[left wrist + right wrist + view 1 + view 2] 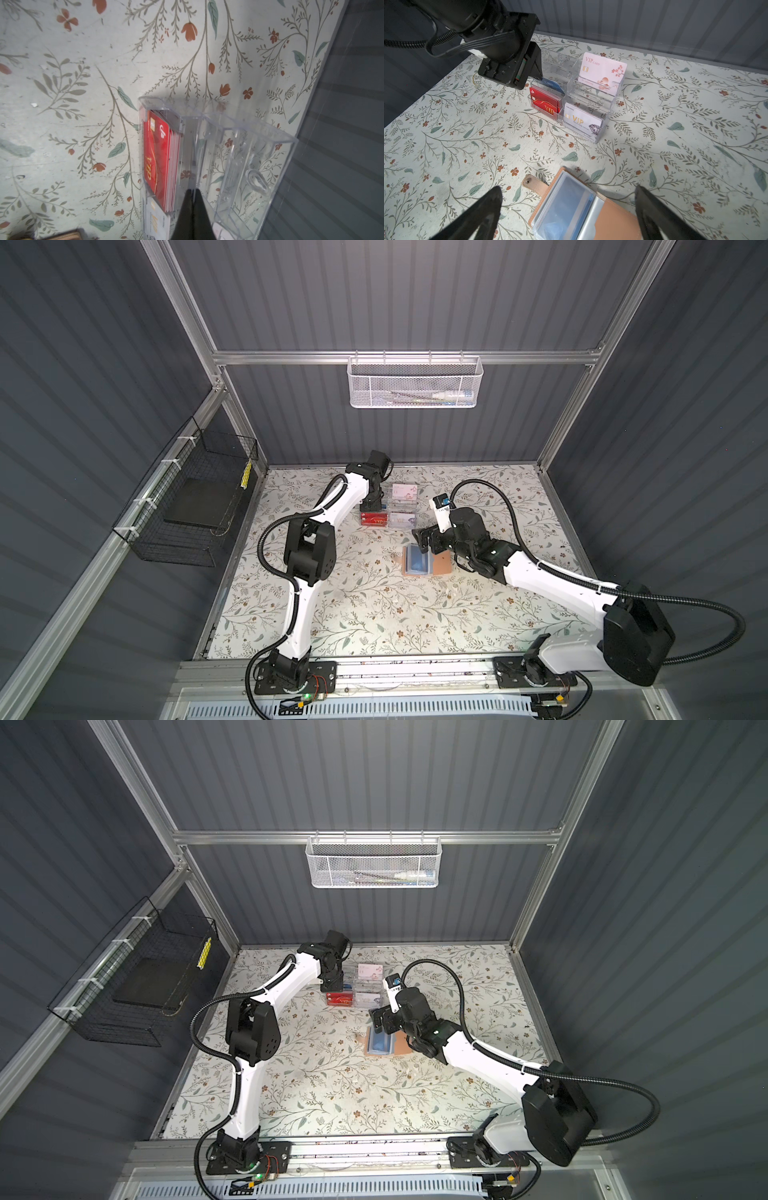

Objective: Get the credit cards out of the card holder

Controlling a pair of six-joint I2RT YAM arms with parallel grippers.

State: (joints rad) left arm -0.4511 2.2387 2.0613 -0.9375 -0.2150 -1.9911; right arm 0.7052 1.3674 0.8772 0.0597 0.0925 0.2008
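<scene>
Right claw hangs closest, its two black fingers spread wide and gripping nothing. They straddle the holder, which lies open on the table with its grey sleeves facing up and its snap tab flung out flat. My guess is that it waits there so the next card can be pulled as soon as the other arm is free. A sleeved card shows blue through the top page, so the job is not finished.

Farther back, the left claw is clenched on a blue card — seen edge-on between the pads in the left wrist view. Its lower edge appears to sit in the clear box, in the slot just behind the red cards. Held upright like that, it should slide in rather than snag the divider.

The front red card carries a gold "VIP". The white card reads "VIP" under small print that looks like "CHLITINA", and the pink card says "VIP CARD". Lettering on the blue card is too faint to read.
</scene>
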